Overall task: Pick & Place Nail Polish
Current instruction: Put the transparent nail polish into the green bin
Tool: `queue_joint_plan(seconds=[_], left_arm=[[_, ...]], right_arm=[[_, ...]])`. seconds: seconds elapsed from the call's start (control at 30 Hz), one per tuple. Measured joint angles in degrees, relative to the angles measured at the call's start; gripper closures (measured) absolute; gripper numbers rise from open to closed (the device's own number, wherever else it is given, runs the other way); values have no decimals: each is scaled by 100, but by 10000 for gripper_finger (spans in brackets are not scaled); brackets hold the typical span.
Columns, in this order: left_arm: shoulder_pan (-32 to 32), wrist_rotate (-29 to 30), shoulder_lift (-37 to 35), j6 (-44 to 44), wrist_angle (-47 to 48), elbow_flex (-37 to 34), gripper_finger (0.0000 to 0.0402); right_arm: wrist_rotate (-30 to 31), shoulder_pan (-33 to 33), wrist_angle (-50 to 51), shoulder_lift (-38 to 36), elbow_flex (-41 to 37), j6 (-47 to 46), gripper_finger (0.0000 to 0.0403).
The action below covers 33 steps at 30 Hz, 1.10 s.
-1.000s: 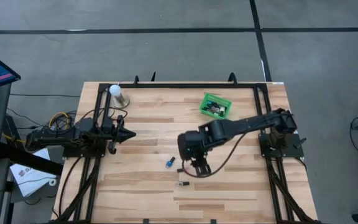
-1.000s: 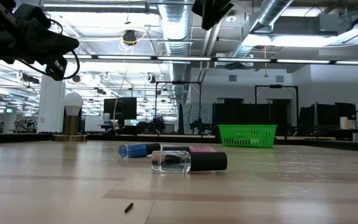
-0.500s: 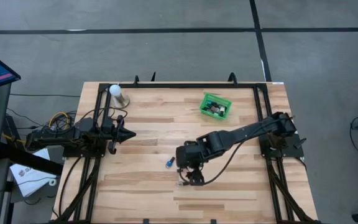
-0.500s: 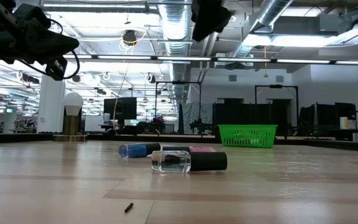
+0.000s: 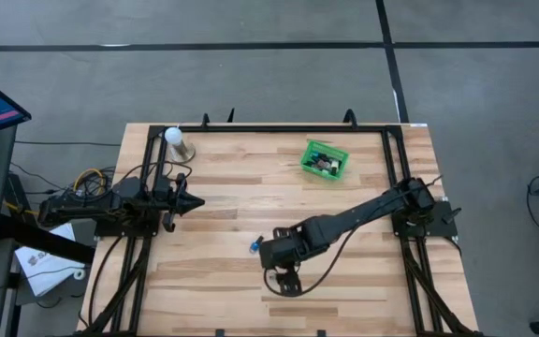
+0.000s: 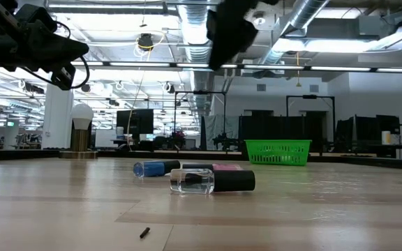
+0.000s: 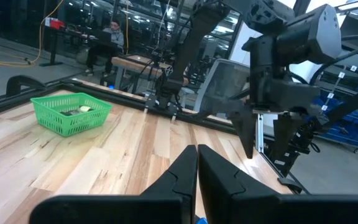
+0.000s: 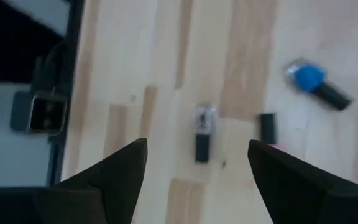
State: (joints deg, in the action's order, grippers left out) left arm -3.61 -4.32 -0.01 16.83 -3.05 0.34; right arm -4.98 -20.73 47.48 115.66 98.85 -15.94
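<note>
A clear nail polish bottle with a dark cap (image 8: 202, 131) lies on its side on the table; it also shows in the low view (image 6: 211, 181). My right gripper (image 8: 197, 144) is open right above it, clear of it, with a finger on either side; in the high view (image 5: 286, 281) the gripper hides the bottle. A blue bottle (image 5: 254, 246) lies a little farther back and to the left. A pink bottle with a dark cap (image 6: 222, 167) lies behind the clear one. My left gripper (image 5: 190, 199) is shut and empty at the table's left.
A green basket (image 5: 325, 158) holding several bottles stands at the far right of the table. A white ball-topped stand (image 5: 178, 142) stands at the far left corner. A small dark speck (image 6: 144, 232) lies near the front edge.
My right gripper has gone toward the table's near edge and slightly left, from beside the blue bottle to above the clear bottle, which it now covers in the high view. The bottles have not moved.
</note>
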Motion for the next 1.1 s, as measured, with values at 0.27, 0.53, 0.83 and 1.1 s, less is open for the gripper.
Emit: queue_joint_plan(seconds=[0.27, 0.53, 0.83, 1.1], left_arm=[[-1, 2, 0, 1, -2, 0, 393], [-1, 0, 0, 0, -12, 0, 393], [1, 0, 0, 0, -187, 0, 393], [0, 1, 0, 1, -213, 0, 393]], right_arm=[[313, -55, -41, -2, -1, -395, 131], [270, -302, -362, 555, 23, -383, 131], [317, -319, -273, 1048, 1, -661, 131], [504, -338, -294, 1394, 14, -867, 136]])
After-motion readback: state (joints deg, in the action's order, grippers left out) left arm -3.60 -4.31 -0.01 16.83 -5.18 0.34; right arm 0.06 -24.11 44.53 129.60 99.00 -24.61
